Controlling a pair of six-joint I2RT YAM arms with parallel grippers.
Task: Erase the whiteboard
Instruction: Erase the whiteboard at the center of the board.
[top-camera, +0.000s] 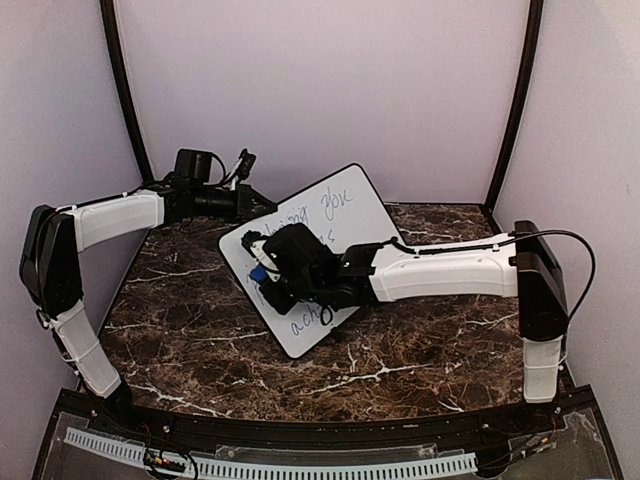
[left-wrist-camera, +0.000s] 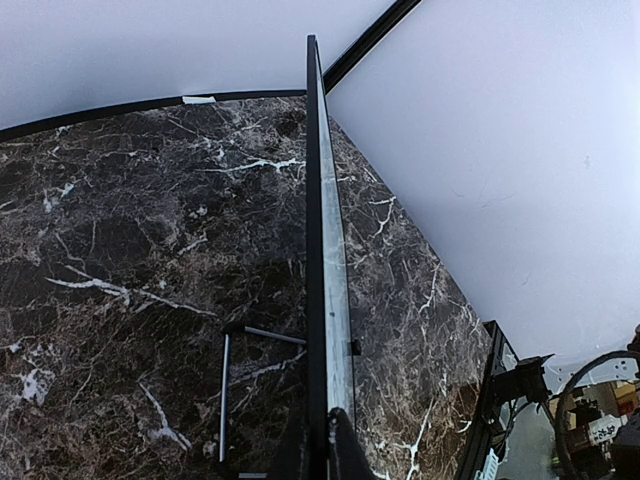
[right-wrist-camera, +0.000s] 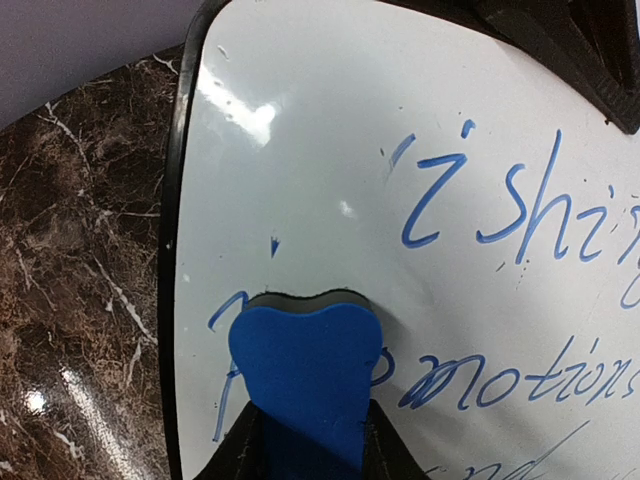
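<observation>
The whiteboard (top-camera: 340, 215), white with a thin black frame and blue handwriting, stands tilted on the marble table. My left gripper (top-camera: 258, 203) is shut on its far left edge; in the left wrist view the board's edge (left-wrist-camera: 328, 260) runs straight up from between my fingers (left-wrist-camera: 345, 450). My right gripper (top-camera: 266, 278) is shut on a blue eraser (right-wrist-camera: 305, 365) and presses it against the board (right-wrist-camera: 330, 130) near its left edge, over the start of a written line. Blue writing (right-wrist-camera: 520, 210) shows to the right of the eraser.
The dark marble table (top-camera: 420, 340) lies under the board. A wire stand (left-wrist-camera: 228, 385) props the board from behind. White walls with black corner struts (top-camera: 515, 100) enclose the back and sides. A black rail (top-camera: 300, 435) runs along the near edge.
</observation>
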